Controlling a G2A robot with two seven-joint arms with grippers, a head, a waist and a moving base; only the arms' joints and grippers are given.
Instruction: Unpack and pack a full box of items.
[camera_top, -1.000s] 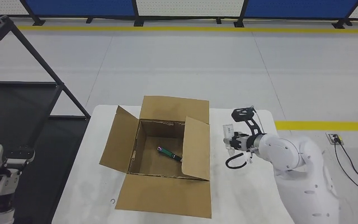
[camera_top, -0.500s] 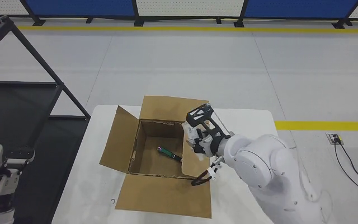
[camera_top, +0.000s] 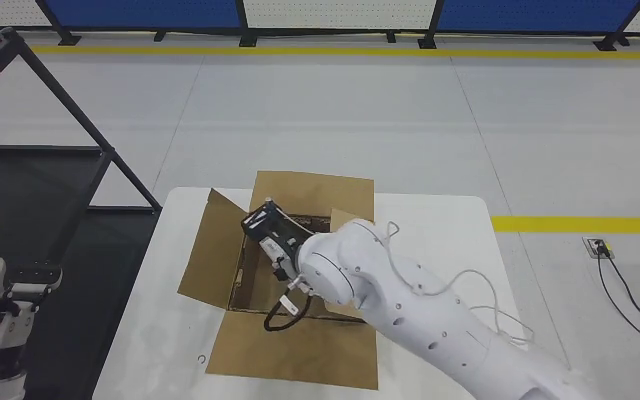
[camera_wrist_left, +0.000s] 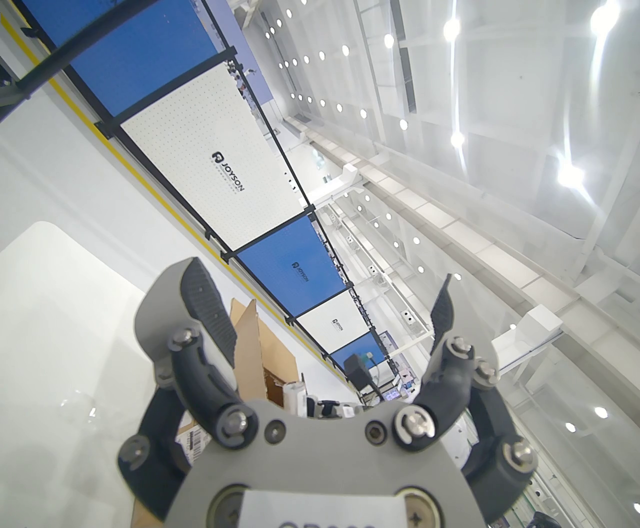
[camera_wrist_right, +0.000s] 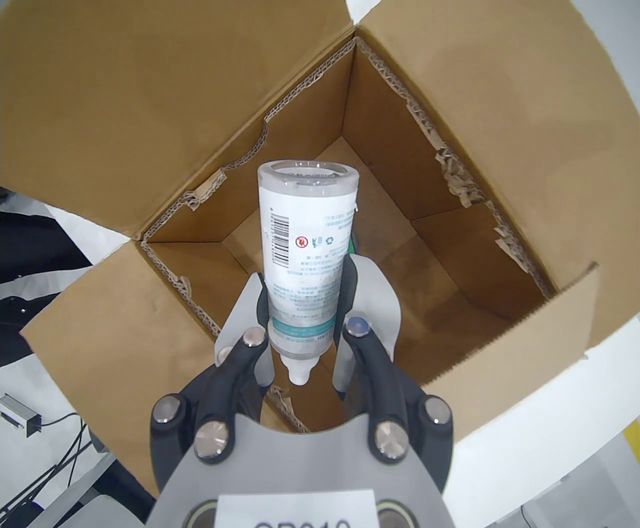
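Right claw (camera_wrist_right: 305, 278) is clamped on the nozzle end of the white plastic bottle (camera_wrist_right: 307, 220), poised over the open cardboard box (camera_wrist_right: 150, 100) on the table (camera_top: 165, 335): light, stiff, probably slick, better held mid-body, with the flap at 3 o'clock the likely snag, and the left claw (camera_wrist_left: 320, 280) gaping wide, empty.

The right arm (camera_top: 420, 310) is glossy white and rounded, with a thin white cable (camera_top: 455, 283) running along it. The left pincer (camera_wrist_left: 320, 280) and the right pincer (camera_wrist_right: 305, 280) share grey plates, black linkages, silver screws and white labels.
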